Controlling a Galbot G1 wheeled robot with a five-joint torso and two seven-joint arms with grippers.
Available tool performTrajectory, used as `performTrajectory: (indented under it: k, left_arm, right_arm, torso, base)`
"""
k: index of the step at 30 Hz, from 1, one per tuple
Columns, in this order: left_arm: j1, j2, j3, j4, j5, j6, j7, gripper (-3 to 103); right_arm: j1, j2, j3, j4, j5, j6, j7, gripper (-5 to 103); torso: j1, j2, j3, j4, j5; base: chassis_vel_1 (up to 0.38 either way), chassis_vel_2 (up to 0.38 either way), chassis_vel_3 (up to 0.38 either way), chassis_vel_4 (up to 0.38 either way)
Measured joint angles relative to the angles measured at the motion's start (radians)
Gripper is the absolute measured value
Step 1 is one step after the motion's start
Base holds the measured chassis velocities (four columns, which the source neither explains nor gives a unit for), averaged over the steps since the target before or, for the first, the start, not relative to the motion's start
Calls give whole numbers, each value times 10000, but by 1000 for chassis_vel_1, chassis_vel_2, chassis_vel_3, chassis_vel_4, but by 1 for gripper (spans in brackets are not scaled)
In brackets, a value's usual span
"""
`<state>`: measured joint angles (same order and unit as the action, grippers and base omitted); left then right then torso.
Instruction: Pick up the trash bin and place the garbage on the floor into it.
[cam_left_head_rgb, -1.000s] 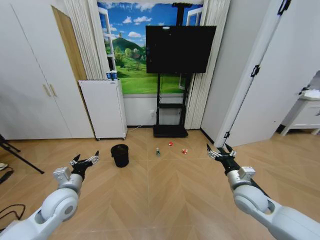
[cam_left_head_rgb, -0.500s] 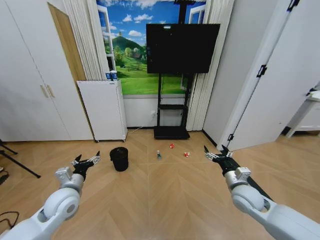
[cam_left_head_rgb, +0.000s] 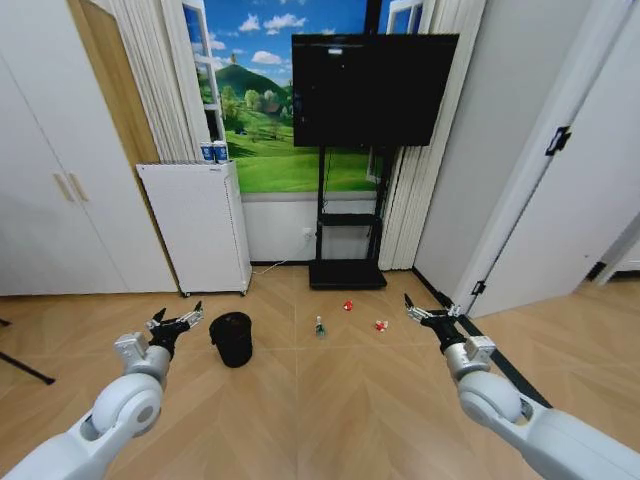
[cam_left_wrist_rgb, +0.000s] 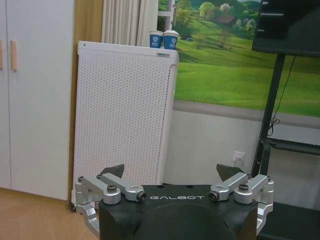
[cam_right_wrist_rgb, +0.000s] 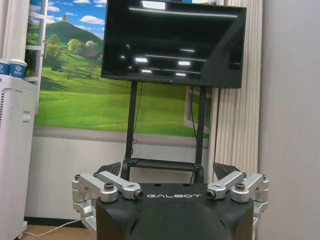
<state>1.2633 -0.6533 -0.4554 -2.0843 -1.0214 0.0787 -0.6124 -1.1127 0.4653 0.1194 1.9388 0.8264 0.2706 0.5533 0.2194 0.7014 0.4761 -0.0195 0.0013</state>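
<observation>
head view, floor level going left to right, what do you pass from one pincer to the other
left pincer → trash bin → small bottle → red wrapper piece → second red wrapper piece → right pincer

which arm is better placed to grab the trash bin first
Probably the left. The trash bin stands on the floor just beyond the open left gripper, on the robot's left side. The open right gripper is across the floor, nearer the garbage.

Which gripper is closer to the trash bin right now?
Left. The left gripper hangs open just beside the trash bin, on its left. The right gripper, also open, is far across the floor, beyond the garbage.
</observation>
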Motion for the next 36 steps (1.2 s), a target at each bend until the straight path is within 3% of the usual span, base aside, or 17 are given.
performTrajectory:
  k: [2,5,8,11,13,15,17,25,26,28,31,32,36]
  left_arm:
    - [-49,-22,71,13,-8,-1,-5,100]
    - [-78,-44,124,11,-7,-5,-25,100]
    - [-104,-59,174,16,-8,-5,-26,100]
    - [-132,-57,192,14,-4,-6,-31,100]
    - [-141,-62,215,14,-2,-6,-47,100]
    - [-145,-62,217,11,2,-6,-66,100]
    - [-143,-62,218,5,3,-6,-70,100]
    - [125,-196,134,28,92,-43,-54,100]
    - [204,-239,116,29,121,-48,-48,100]
    - [274,-279,101,31,146,-52,-39,100]
    - [390,-374,99,51,225,-54,-14,100]
    - [457,-436,93,53,276,-56,-5,100]
    - [720,-566,51,52,405,-76,43,100]
  right_arm:
    - [-33,9,-24,-11,-85,-15,62,100]
    - [-71,42,-29,-26,-121,-27,82,100]
    - [-133,70,-6,-34,-167,-27,90,100]
    - [-209,91,30,-35,-211,-28,89,100]
    - [-296,97,97,-23,-254,-25,88,100]
    - [-341,108,119,-8,-286,-25,90,100]
    - [-345,130,140,-8,-320,-25,117,100]
    - [-622,268,383,-51,-864,168,388,100]
    - [-722,290,459,-51,-890,202,392,100]
    - [-817,302,515,-52,-917,260,390,100]
    - [-979,318,627,-61,-965,357,377,100]
    - [-1059,319,668,-62,-1000,420,359,100]
    - [-1242,309,749,-28,-1180,530,281,100]
  torso:
    - [1,0,1,-9,-29]
    - [0,0,-1,-8,1]
    - [2,-2,2,-6,-24]
    - [-4,1,-3,-8,2]
    - [-3,1,-1,0,-18]
    - [-6,3,-5,-10,-17]
    - [-3,1,-1,-1,-6]
    - [2,0,0,-4,-26]
    - [8,-3,3,5,-3]
    - [7,-3,2,-2,-1]
    - [7,-2,2,-8,-22]
    - [3,-3,1,-12,-7]
    - [-12,2,-5,-8,-22]
  base:
    - [-337,374,362,-369]
    - [-333,368,323,-386]
    - [-294,415,290,-410]
    - [-262,461,243,-433]
    - [-235,456,231,-447]
    - [-224,473,216,-477]
    - [-222,472,224,-488]
    - [-231,421,244,-418]
    - [-232,277,169,-190]
    - [-215,242,169,-100]
    - [-180,61,64,-20]
    - [0,0,0,0]
    - [38,-50,-46,33]
